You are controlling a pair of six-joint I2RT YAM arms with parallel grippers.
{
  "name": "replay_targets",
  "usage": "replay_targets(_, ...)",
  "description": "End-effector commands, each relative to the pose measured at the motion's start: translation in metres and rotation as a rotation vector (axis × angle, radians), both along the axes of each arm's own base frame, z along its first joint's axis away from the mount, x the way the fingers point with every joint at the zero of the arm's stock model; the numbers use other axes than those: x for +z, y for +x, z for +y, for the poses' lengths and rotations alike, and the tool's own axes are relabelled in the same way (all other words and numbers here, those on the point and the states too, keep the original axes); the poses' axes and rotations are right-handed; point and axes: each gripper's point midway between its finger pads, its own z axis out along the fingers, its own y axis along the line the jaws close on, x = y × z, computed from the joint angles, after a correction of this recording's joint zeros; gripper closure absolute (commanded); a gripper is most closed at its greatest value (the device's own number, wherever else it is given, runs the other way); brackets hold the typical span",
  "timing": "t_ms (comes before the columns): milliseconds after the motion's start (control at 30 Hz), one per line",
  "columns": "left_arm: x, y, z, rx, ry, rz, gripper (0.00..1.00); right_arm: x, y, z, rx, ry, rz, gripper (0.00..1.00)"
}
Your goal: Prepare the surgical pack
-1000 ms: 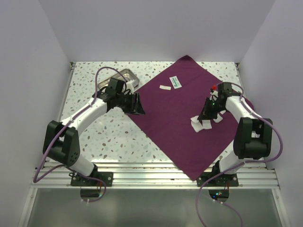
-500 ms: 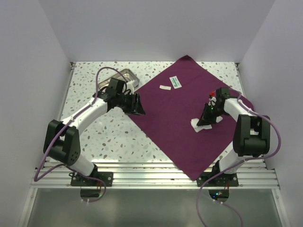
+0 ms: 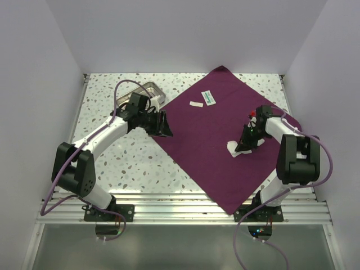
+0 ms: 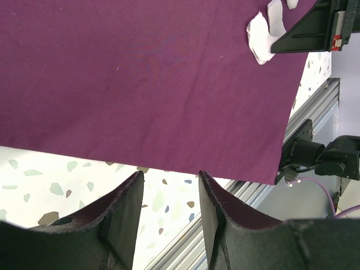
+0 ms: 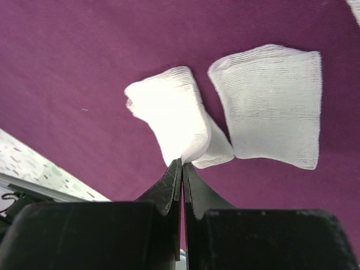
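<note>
The plum cloth (image 3: 208, 146) lay spread cornerwise over the speckled surface (image 3: 129, 163), its near corner reaching the rail between the arm bases. The right end effector (image 5: 183, 163) was clenched, its tips pinching the near edge of a curled gauze pad (image 5: 169, 107) on the right part of the cloth; a flat gauze pad (image 5: 270, 118) lay just beside it (a further piece peeked out between the two). The left end effector (image 4: 169, 208) was released, jaws apart with nothing between them, hovering at the cloth's left edge. Two small packets (image 3: 202, 102) rested on the far part of the cloth, and the steel tray (image 3: 151, 90) sat on the surface beyond the left arm, off the cloth
</note>
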Motion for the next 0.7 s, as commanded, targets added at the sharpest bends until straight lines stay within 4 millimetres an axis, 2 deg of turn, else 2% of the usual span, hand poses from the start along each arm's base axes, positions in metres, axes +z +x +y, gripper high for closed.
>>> replay_targets(0, 0.017, 0.011, -0.008, -0.029, -0.037, -0.067, 0.53, -0.008, 0.003, -0.01, -0.007, -0.048, 0.006, 1.0)
replay_targets(267, 0.014, 0.011, -0.008, -0.03, -0.034, -0.061, 0.53, -0.009, -0.001, -0.015, -0.007, -0.077, 0.01, 1.0)
replay_targets(400, 0.012, 0.011, -0.009, -0.031, -0.038, -0.052, 0.53, -0.004, -0.002, -0.016, -0.013, -0.082, 0.012, 0.91)
replay_targets(567, 0.014, 0.011, -0.009, -0.032, -0.041, -0.056, 0.53, 0.003, -0.008, -0.015, -0.028, -0.084, 0.007, 0.68)
replay_targets(667, 0.013, 0.011, -0.009, -0.03, -0.038, -0.055, 0.53, 0.004, -0.011, -0.014, -0.043, -0.081, 0.003, 0.65)
